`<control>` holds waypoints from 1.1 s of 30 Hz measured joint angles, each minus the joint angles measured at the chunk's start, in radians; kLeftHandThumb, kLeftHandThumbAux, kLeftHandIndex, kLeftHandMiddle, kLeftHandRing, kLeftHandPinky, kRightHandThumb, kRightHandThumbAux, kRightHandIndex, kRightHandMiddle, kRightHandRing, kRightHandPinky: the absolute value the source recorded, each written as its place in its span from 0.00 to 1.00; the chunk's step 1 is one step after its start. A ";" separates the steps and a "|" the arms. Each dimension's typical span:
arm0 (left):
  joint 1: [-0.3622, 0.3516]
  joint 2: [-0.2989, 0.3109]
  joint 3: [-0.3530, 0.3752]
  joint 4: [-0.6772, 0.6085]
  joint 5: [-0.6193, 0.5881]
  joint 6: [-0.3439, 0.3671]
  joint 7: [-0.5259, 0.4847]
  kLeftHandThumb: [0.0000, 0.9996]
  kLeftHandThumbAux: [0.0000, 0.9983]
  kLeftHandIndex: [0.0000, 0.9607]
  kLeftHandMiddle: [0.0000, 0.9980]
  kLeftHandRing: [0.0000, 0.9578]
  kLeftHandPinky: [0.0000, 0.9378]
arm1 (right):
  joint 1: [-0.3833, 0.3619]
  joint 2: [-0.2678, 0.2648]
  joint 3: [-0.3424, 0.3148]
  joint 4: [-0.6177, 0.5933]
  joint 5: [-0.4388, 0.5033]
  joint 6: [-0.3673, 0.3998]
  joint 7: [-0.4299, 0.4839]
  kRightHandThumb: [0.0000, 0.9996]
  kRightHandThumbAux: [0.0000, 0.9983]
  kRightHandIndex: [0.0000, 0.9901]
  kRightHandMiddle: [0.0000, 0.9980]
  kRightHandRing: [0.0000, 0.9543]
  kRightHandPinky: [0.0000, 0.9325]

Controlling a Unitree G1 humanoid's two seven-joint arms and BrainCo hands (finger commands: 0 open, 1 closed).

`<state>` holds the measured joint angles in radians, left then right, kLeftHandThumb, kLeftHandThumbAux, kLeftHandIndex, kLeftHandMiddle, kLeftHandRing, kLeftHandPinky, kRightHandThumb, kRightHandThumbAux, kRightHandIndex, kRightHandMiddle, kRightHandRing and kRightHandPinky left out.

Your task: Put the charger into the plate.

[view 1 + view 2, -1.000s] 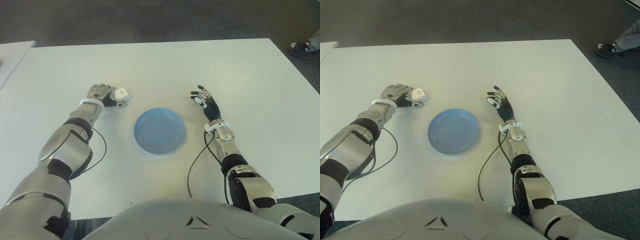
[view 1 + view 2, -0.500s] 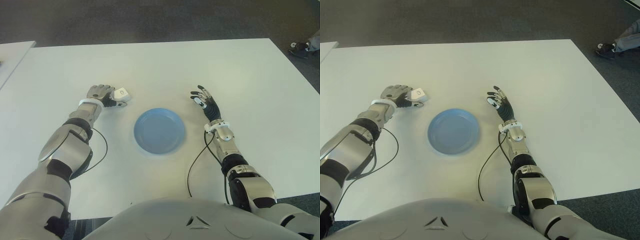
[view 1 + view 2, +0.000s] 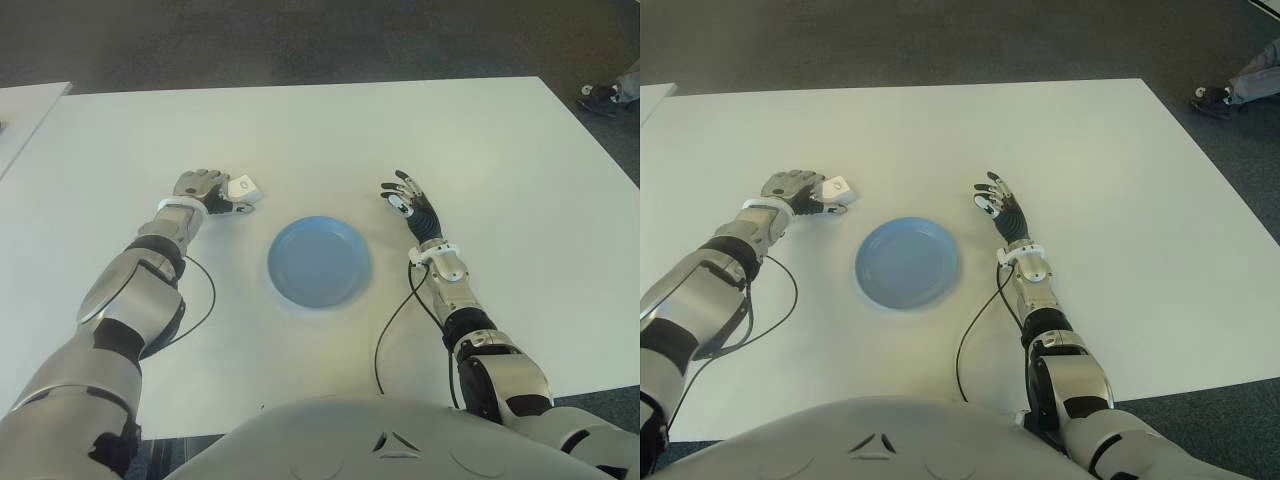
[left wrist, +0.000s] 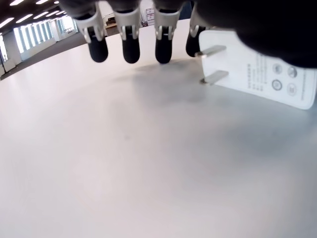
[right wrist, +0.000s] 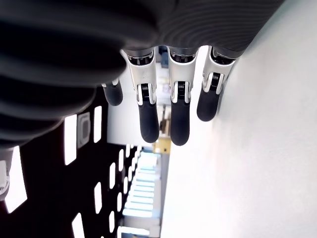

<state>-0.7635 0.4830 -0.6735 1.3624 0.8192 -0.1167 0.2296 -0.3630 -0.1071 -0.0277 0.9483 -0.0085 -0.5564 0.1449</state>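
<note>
While the blue plate [image 3: 319, 262] sat bare near the middle of the white table [image 3: 330, 130], the white charger [image 3: 241, 190] lay on the tabletop to the plate's left and a little farther from the robot, apart from the rim. The left hand [image 3: 203, 189] was pressed against the charger's left side, its dark fingertips [image 4: 131, 51] curled down toward the table beside it. In the left wrist view the charger [image 4: 257, 74] showed its two metal prongs [image 4: 213, 63] pointing out sideways and its printed label facing up, with the hand open beside it; the hand was not gripping it while it rested on the surface. The right hand [image 3: 410, 204] lay to the right of the plate, well apart from it, with its fingers [image 5: 179, 114] extended and loosely spread, holding nothing. A black cable [image 3: 390, 320] trailed from the right forearm across the table toward the robot's body.
</note>
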 measured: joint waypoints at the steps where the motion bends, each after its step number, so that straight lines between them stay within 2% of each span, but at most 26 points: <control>1: 0.000 0.000 0.001 -0.001 -0.002 0.000 0.001 0.44 0.33 0.18 0.32 0.34 0.38 | 0.000 0.000 0.000 0.000 0.000 0.000 0.000 0.00 0.42 0.06 0.27 0.27 0.19; 2: 0.001 0.000 0.002 -0.001 -0.002 0.000 0.010 0.47 0.35 0.21 0.38 0.40 0.42 | 0.000 0.000 0.000 0.000 0.000 0.001 0.000 0.00 0.42 0.06 0.27 0.27 0.19; 4: 0.004 0.000 0.002 -0.002 -0.002 0.001 0.033 0.57 0.44 0.33 0.55 0.57 0.59 | 0.000 0.001 0.000 -0.001 0.000 0.001 0.000 0.00 0.41 0.06 0.27 0.27 0.19; 7: 0.015 -0.001 0.005 -0.003 -0.003 0.001 0.081 0.67 0.61 0.41 0.66 0.67 0.68 | 0.000 0.001 0.000 -0.002 0.000 0.001 -0.001 0.00 0.41 0.06 0.27 0.27 0.19; 10: 0.022 -0.003 0.009 -0.006 -0.004 0.002 0.119 0.71 0.67 0.44 0.72 0.73 0.73 | 0.000 0.002 0.000 -0.002 0.000 0.002 -0.001 0.00 0.41 0.06 0.27 0.27 0.19; 20: 0.027 -0.008 0.050 -0.010 -0.034 -0.019 0.137 0.74 0.69 0.46 0.82 0.84 0.87 | 0.001 0.007 0.002 -0.006 0.000 0.005 -0.006 0.00 0.40 0.07 0.27 0.27 0.20; 33: 0.049 -0.003 0.124 -0.015 -0.101 -0.098 0.124 0.75 0.70 0.46 0.86 0.89 0.88 | 0.003 0.010 0.005 -0.012 0.000 0.005 -0.014 0.00 0.41 0.07 0.27 0.27 0.20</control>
<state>-0.7144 0.4804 -0.5499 1.3475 0.7179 -0.2143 0.3541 -0.3596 -0.0967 -0.0223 0.9363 -0.0089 -0.5510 0.1310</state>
